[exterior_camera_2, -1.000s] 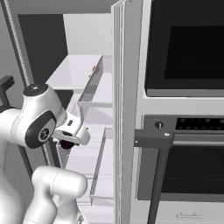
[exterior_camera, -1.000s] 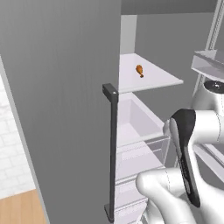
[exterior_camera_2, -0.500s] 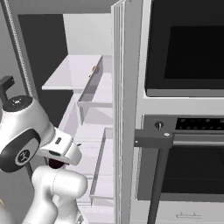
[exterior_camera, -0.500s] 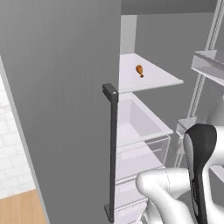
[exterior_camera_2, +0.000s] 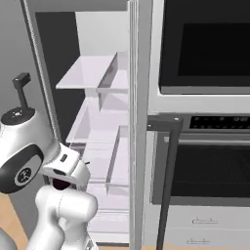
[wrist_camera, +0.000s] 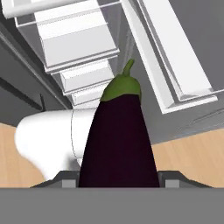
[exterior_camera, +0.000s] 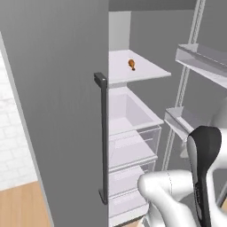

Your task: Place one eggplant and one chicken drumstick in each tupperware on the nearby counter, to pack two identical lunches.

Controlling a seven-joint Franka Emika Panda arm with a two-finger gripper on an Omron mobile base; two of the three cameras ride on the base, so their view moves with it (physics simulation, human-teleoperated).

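The white arm (exterior_camera: 177,195) was folded low in front of the base, its upper link bent back on itself and a dark joint cover (exterior_camera: 205,150) standing upright near the right edge of the left base view. In the right base view the rounded elbow (exterior_camera_2: 22,156) sat at the left, the wrist (exterior_camera_2: 66,168) angled downward beside it. The gripper (wrist_camera: 118,181) was closed on an eggplant (wrist_camera: 118,144), which stood lengthwise between its jaws, stem end pointing away from the hand.
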